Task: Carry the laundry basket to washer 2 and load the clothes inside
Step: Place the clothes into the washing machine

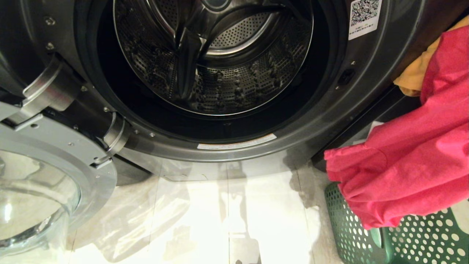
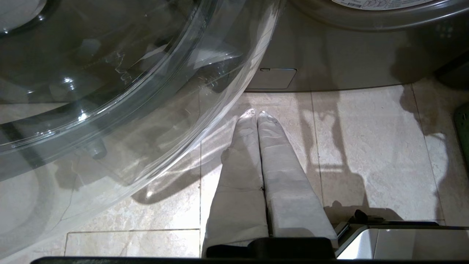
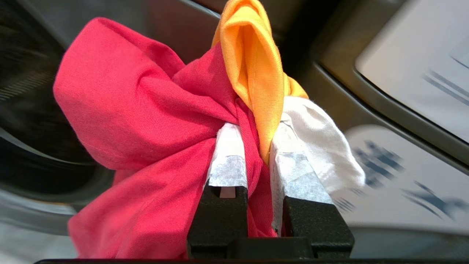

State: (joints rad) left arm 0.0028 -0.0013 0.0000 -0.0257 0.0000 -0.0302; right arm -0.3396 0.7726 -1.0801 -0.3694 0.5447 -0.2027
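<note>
The washer [image 1: 220, 73] has its door swung fully out to the left of its opening, so the perforated steel drum [image 1: 216, 62] is exposed; nothing lies in the visible part of the drum. The glass door [image 1: 40, 190] hangs on two chrome hinges [image 1: 51, 91] beside the opening, low over the pale tiled floor [image 1: 227, 212]. A white QR-code sticker [image 1: 364, 16] sits on the washer's front, above and to the right of the opening; no numeral label is visible. The laundry basket [image 1: 410, 234], green and perforated, stands on the floor just to the right of the washer's front. The clothes [image 3: 154, 121] are held bunched in the right gripper [image 3: 256, 143]: its jaws are nearly closed, pinching the pink-red and orange-yellow fabric, with a white piece lying against the outside of one finger. In the head view the bundle hangs above the basket, right of the drum opening, and the pink-red cloth covers part of the basket's rim. The left gripper [image 2: 257, 114] hovers over the floor below the open door, in front of the washer's base, jaws pressed together and empty.
</note>
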